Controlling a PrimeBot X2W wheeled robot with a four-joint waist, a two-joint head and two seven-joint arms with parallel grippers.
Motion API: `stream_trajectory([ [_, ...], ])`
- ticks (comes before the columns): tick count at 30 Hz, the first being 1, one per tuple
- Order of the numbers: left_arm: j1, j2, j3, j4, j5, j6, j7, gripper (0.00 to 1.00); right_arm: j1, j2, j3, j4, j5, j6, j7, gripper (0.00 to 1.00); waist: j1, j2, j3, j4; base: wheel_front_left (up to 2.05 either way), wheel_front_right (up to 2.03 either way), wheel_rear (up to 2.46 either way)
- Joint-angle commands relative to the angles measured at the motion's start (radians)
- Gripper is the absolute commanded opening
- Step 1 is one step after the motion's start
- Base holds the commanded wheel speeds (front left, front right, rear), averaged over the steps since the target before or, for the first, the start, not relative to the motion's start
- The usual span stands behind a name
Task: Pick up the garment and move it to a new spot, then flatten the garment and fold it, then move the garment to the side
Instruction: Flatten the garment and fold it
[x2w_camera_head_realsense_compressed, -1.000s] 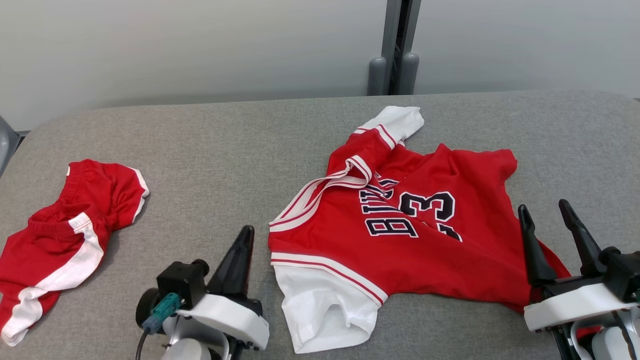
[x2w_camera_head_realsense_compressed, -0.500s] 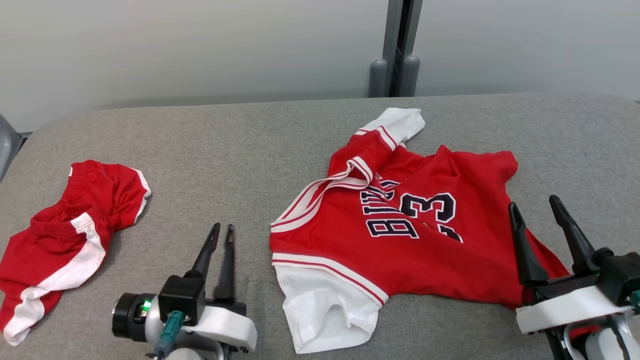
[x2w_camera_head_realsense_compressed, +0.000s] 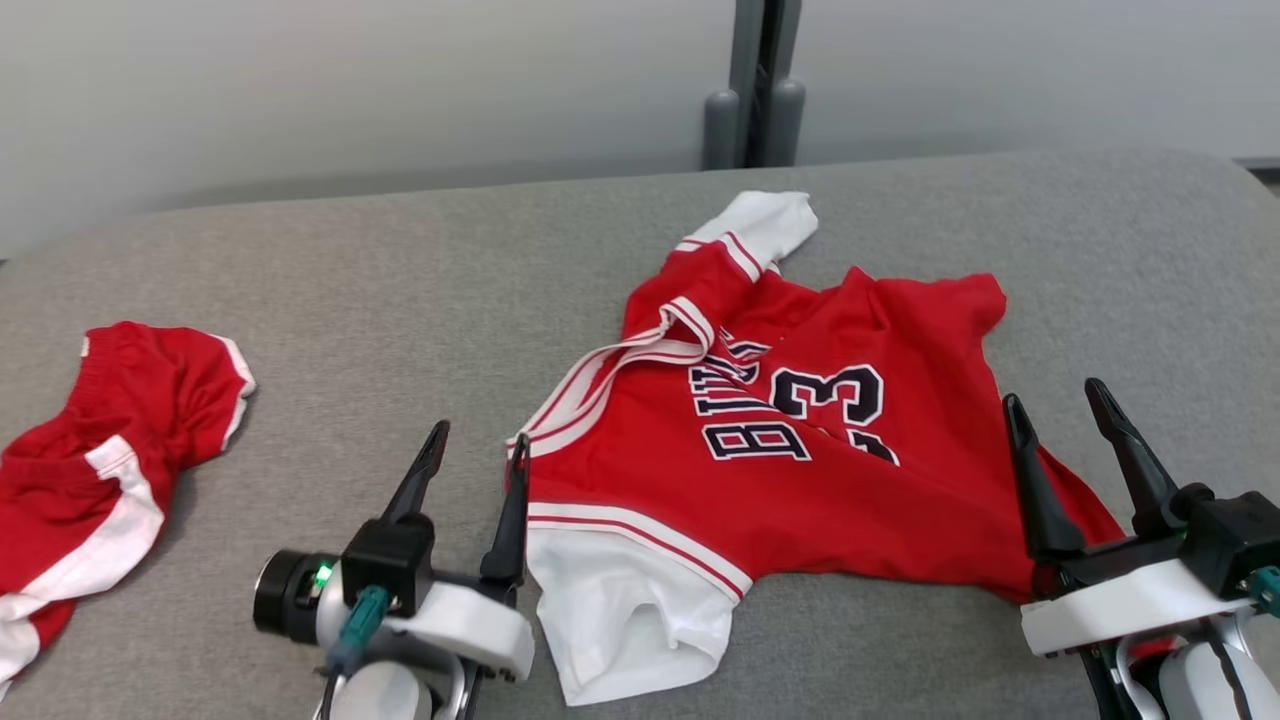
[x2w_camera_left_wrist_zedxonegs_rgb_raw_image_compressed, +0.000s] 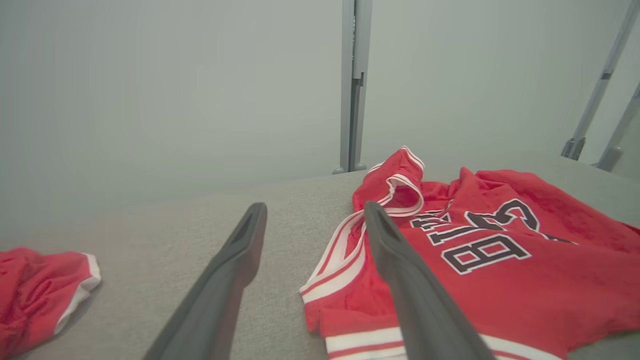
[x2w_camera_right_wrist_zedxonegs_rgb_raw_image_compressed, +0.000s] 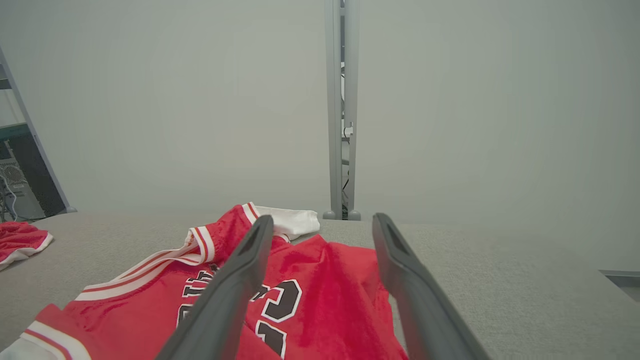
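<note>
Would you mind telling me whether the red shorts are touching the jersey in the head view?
No, the shorts lie far to the left, with bare grey table between them and the jersey.

Jersey (x2w_camera_head_realsense_compressed: 800, 500): was red, with white sleeves, red-and-white striped trim, and black lettering and numerals outlined in white.
Shorts (x2w_camera_head_realsense_compressed: 130, 400): were red with a white side stripe.
Table cover (x2w_camera_head_realsense_compressed: 400, 280): was flecked grey.
Left gripper (x2w_camera_head_realsense_compressed: 480, 433) and right gripper (x2w_camera_head_realsense_compressed: 1053, 392): had black fingers and white bodies.

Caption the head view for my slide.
Open left gripper and right gripper flank a rumpled red jersey on grey surface; red shorts lie apart.
</note>
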Motion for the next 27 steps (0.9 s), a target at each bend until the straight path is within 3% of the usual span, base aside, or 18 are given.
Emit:
stream_trajectory([
  [1, -0.042, 0.003, -0.003, 0.02, -0.014, -0.016, -0.002, 1.0, -0.017, -0.002, 0.003, -0.002, -0.001, 0.0, -0.005, 1.0, 0.0, 0.0, 0.033, -0.031, 0.0, 0.0, 0.0],
  [6, -0.196, -0.001, -0.044, 0.128, -0.04, -0.063, 0.025, 1.0, -0.034, 0.007, 0.005, 0.001, -0.002, 0.0, -0.005, 1.0, 0.0, 0.0, 0.088, -0.094, 0.0, 0.0, 0.0],
  [12, -0.385, -0.001, -0.07, 0.278, -0.055, -0.117, 0.147, 1.0, -0.059, 0.025, 0.011, 0.0, 0.002, 0.0, -0.005, 1.0, 0.0, 0.0, 0.152, -0.176, 0.0, 0.0, 0.0],
  [27, -0.594, 0.01, -0.079, 0.503, -0.054, -0.103, 0.264, 1.0, -0.074, 0.053, 0.012, 0.009, 0.003, 0.0, -0.005, 1.0, 0.0, 0.0, 0.21, -0.263, 0.0, 0.0, 0.0],
])
